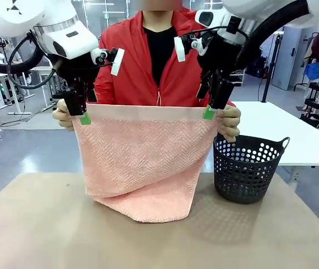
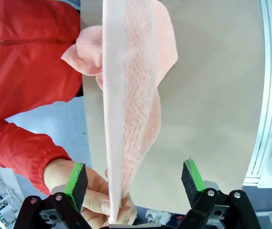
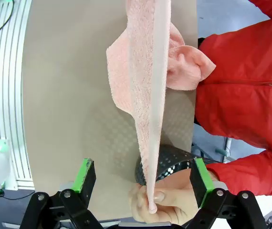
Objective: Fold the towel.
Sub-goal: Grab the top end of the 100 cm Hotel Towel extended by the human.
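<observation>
Over the desk's (image 1: 36, 235) far edge, hands (image 1: 230, 123) offer the towel's (image 1: 142, 162) corners within released left claw (image 1: 81, 115) and right claw (image 1: 211, 109).

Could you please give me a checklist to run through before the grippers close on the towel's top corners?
1. Left gripper jaws open and straddling the towel's top edge: ok.
2. Right gripper jaws open and straddling the other corner: ok.
3. Person's fingers out from between the pads: not ok; they pinch each corner right there.
4. Top edge level and stretched between the corners: ok.
5. Lower edge hanging free: not ok; it lies crumpled on the table.
</observation>
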Available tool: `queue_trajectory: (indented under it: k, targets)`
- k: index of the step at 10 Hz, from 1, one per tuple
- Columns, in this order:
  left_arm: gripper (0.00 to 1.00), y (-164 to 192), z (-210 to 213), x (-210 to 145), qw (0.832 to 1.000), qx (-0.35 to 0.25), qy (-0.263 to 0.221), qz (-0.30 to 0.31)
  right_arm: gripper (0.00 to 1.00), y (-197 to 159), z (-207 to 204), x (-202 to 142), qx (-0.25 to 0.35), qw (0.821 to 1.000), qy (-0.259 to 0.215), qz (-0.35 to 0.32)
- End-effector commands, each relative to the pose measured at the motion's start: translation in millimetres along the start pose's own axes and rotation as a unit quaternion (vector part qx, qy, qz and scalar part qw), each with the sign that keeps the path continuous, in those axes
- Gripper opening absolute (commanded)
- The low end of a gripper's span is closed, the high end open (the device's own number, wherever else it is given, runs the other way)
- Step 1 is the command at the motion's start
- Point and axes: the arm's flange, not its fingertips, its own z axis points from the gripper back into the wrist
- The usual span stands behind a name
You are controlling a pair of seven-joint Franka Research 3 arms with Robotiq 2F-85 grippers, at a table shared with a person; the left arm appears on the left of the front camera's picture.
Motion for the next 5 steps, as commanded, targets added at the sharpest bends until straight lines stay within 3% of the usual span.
queue_trajectory:
  k: [1,2,5]
  targets:
    - [1.00,6,-4,-1,1.000,-0.004,-0.015,0.005,1.00,-6,-10,-1,0.003,1.000,0.007,-0.025]
    - [1.00,13,-36,-1,1.000,-0.010,-0.027,0.012,1.00,-14,-47,-7,0.002,0.999,0.023,-0.045]
    - [1.00,15,-45,-1,0.999,-0.016,-0.024,0.016,1.00,-16,-58,-7,0.008,0.998,0.034,-0.046]
